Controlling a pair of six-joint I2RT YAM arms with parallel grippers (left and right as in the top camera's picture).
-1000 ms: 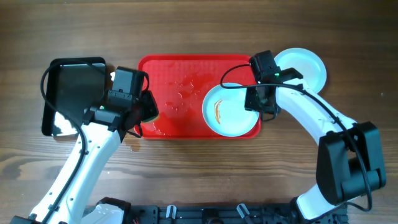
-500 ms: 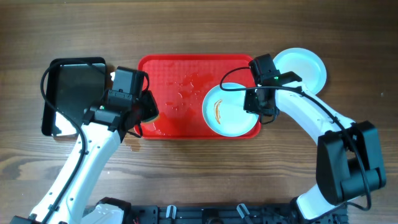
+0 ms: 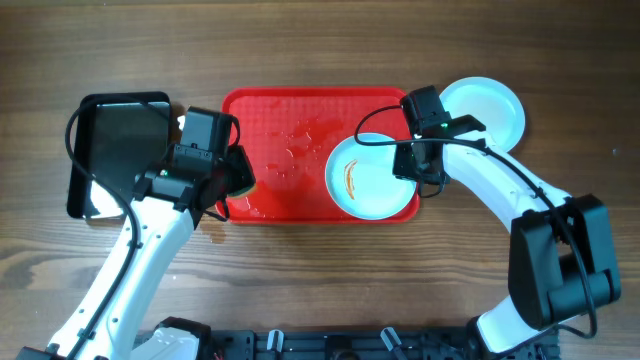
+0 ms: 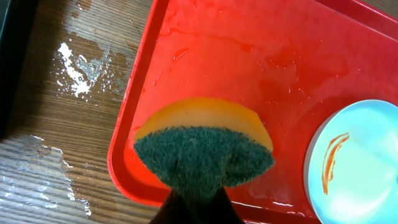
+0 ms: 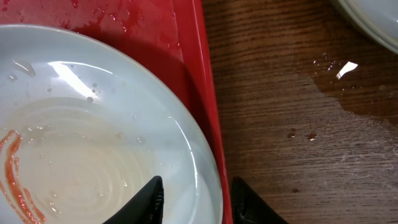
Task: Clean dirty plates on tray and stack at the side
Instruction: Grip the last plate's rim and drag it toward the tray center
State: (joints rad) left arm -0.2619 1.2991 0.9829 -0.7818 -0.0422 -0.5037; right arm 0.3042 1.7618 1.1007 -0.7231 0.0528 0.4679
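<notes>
Right claw: astride rim of smeared pale round plate, right end of red rectangular plastic tray; grip unclear. Left claw: clenched on yellow-green sponge. Step: likely steadying plate; next, scrub smear.

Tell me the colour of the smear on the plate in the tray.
Orange-red smear on the pale plate; clearest in the left wrist view.
</notes>
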